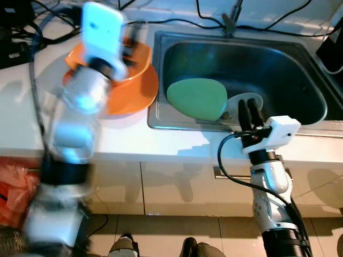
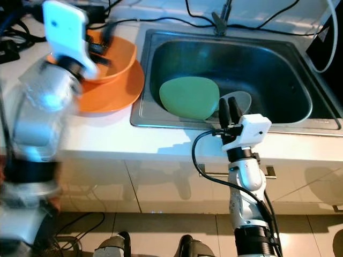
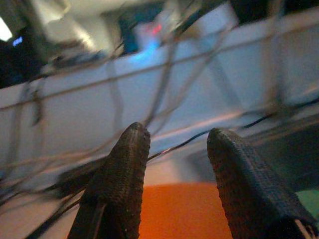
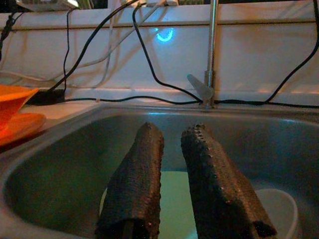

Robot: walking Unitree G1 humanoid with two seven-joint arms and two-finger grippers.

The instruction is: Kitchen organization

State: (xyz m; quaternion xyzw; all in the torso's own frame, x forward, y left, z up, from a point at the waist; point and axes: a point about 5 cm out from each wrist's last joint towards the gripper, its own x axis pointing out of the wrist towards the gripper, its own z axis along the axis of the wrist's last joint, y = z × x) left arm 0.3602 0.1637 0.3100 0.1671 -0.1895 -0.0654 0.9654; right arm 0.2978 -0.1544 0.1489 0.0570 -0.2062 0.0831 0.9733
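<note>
An orange bowl (image 1: 137, 63) sits on an orange plate (image 1: 138, 97) on the white counter, left of the steel sink (image 1: 300, 85). My left gripper (image 3: 174, 149) hovers over the bowl, open and empty; the arm is blurred. A green plate (image 1: 197, 99) lies tilted in the sink with a small pale bowl (image 1: 252, 100) beside it. My right gripper (image 1: 250, 112) points into the sink from its front rim, just by the pale bowl. Its fingers (image 4: 142, 174) stand slightly apart with nothing between them.
A faucet (image 1: 230, 21) stands behind the sink, and black cables (image 1: 177, 22) run along the back of the counter. Dark devices (image 1: 13, 48) sit at the far left. A red bag (image 1: 13, 187) hangs below the counter on the left. Cabinet doors with a handle (image 1: 224, 172) face me.
</note>
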